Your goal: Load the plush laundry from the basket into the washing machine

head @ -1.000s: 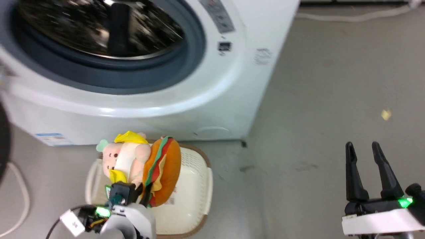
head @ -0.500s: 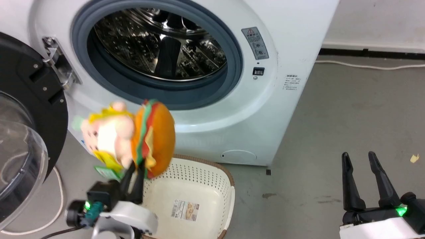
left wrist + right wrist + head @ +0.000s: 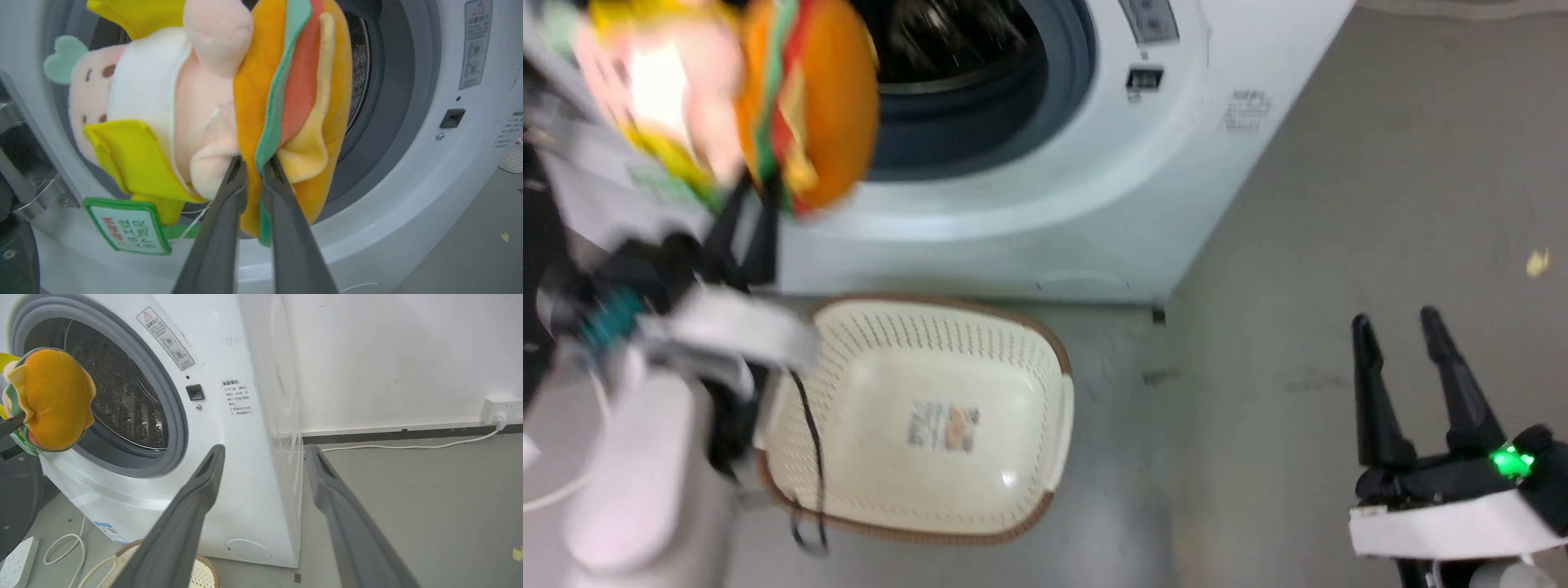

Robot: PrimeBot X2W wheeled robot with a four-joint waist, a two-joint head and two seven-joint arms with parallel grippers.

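Left gripper's fingers, pinching the plush laundry, have risen to eleven o'clock — basket bare, washing machine next; right gripper spread.

bright, even, diffuse indoor light in all three views; faint, soft shadows only. in the head view, heavy motion blur at the left: smeared plush at upper left, smeared left arm below it. milder blur on the basket at centre, with a small white glint on its bottom. fairly sharp at lower right, with a glowing green light beneath the right gripper. pale glare band across the washer front. sharp and well lit in the left wrist view, slightly soft on the left fingers at the bottom. wide-angle bending of the washer's edges in both wrist views. glints off the drum at the left of the right wrist view; slightly soft on the right fingers at the bottom.
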